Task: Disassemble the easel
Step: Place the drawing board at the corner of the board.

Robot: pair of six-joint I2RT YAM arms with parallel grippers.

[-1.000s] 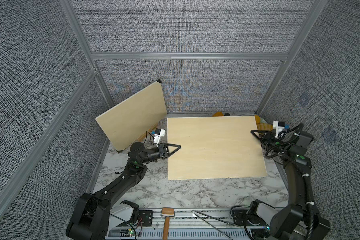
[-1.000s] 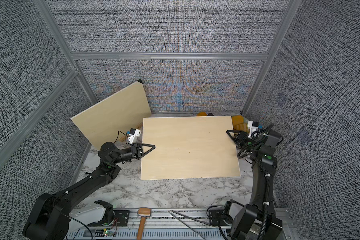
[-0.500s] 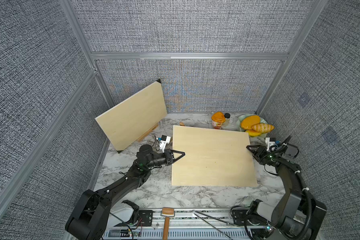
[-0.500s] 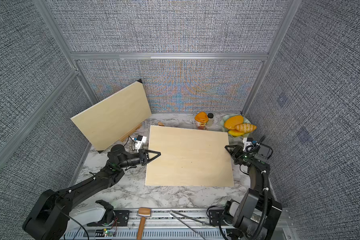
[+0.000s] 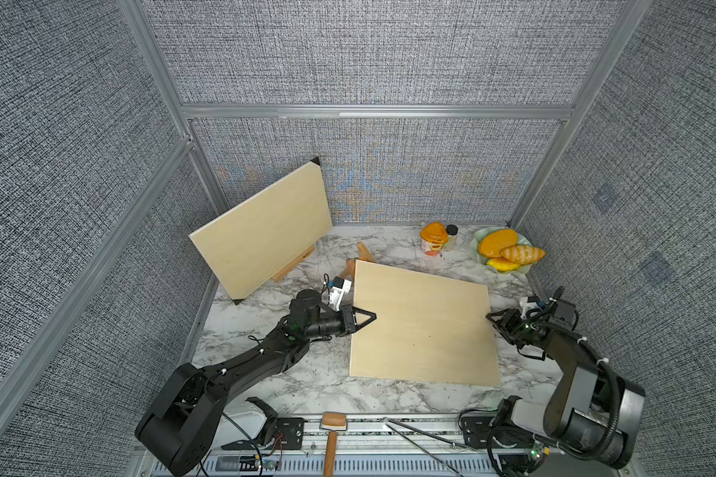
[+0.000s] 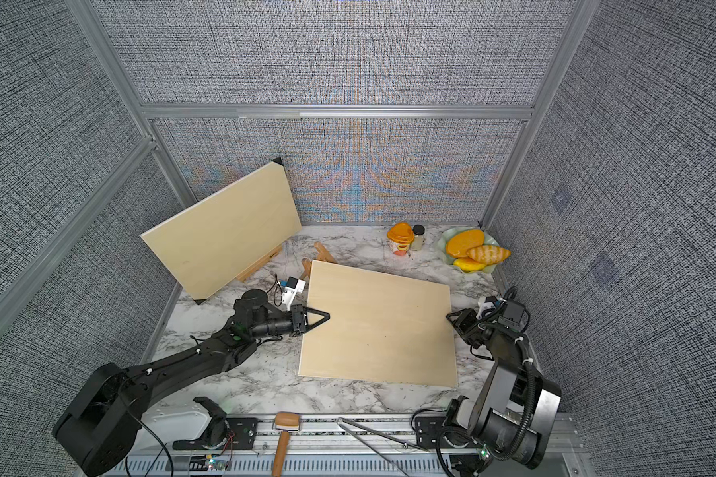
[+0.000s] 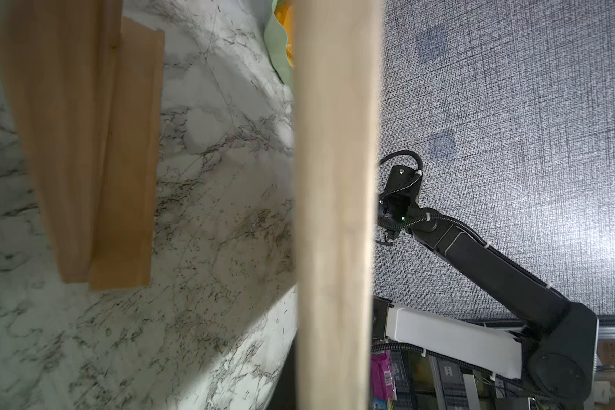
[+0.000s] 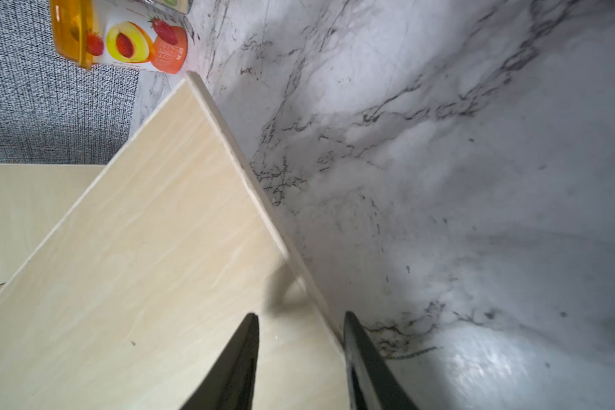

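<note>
- Left gripper (image 5: pixel 364 318): clamped shut on the 9 o'clock edge of the pale rectangular plywood board (image 5: pixel 422 326), its tips reaching in over the face.
- Right gripper (image 5: pixel 492 319): at the same board's 3 o'clock edge. In the right wrist view its black fingers (image 8: pixel 238 355) stand apart, one over the board's face and one over the marble, with the thin edge running between them. The jaws are parted and grip nothing.
- The board sits between the two grippers, right of centre on the white marble-patterned table (image 5: pixel 290 380), skewed so its 11 o'clock corner points to the back wall.
- The left wrist view sees the board edge-on with marble showing beneath it, so that side is off the table. I cannot tell whether the 3 o'clock side rests on the surface.
- Look: light, faintly grained face with a few small dark specks, thin pale edges and square corners.
- Small orange-brown wooden easel frame (image 5: pixel 358 258): pokes out from under the board's 11 o'clock corner, mostly hidden.
- Second pale plywood board (image 5: pixel 261 235): at the table's 10 o'clock, tilted back on a wooden ledge, well apart from both grippers.
</note>
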